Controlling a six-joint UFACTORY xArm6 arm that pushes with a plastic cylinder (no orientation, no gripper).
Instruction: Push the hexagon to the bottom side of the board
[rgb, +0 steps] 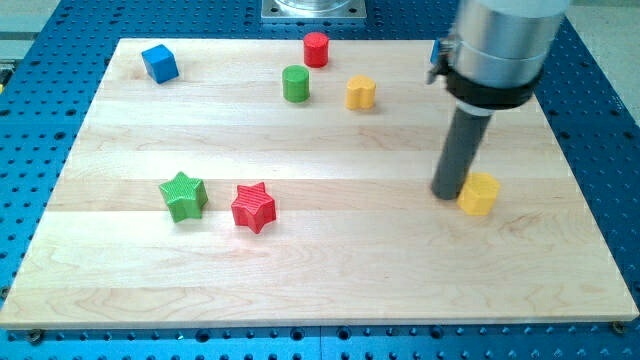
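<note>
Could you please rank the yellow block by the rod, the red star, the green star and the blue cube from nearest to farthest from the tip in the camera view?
From my tip:
1. Yellow hexagon block, right beside it on the view's right.
2. Red star, well to the view's left.
3. Green star, further left still.
4. Blue cube, at the view's top left corner.

On the pale wooden board (320, 280), my tip (447, 193) touches the yellow hexagon block (479, 193) at right; green star block (183, 195) and red star block (253, 207) sit lower left.
</note>
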